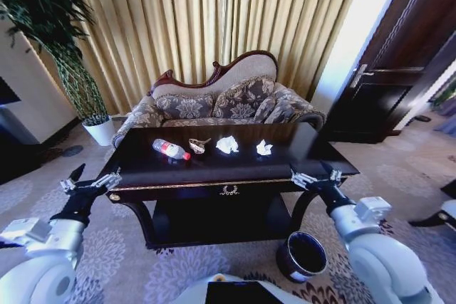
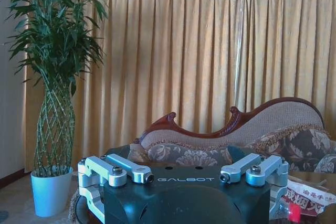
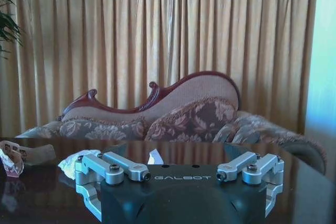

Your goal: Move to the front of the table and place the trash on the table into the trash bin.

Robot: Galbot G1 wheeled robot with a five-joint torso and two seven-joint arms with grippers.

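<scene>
The dark-brown table [image 1: 142, 170] stands right before me with the trash in a row on its top. From left to right lie a clear bottle [image 1: 171, 149] with a red label, a tan wrapper [image 1: 199, 146] and two white tissues [image 1: 227, 144] [image 1: 264, 148]. The round dark trash bin [image 1: 301, 256] sits on the carpet by the table's front right leg. My left gripper [image 1: 92, 177] hovers open at the table's front left corner, my right gripper [image 1: 315, 175] open at the front right edge. The bottle [image 2: 311, 199] lies beside the open left gripper [image 2: 184, 177]. A tissue [image 3: 72, 164] lies beyond the open right gripper [image 3: 181, 174].
A patterned sofa [image 1: 228, 101] stands behind the table before gold curtains. A tall plant in a white pot [image 1: 100, 132] is at the back left. A dark door [image 1: 399, 69] is at the right, and a chair leg [image 1: 431, 220] reaches in from the right.
</scene>
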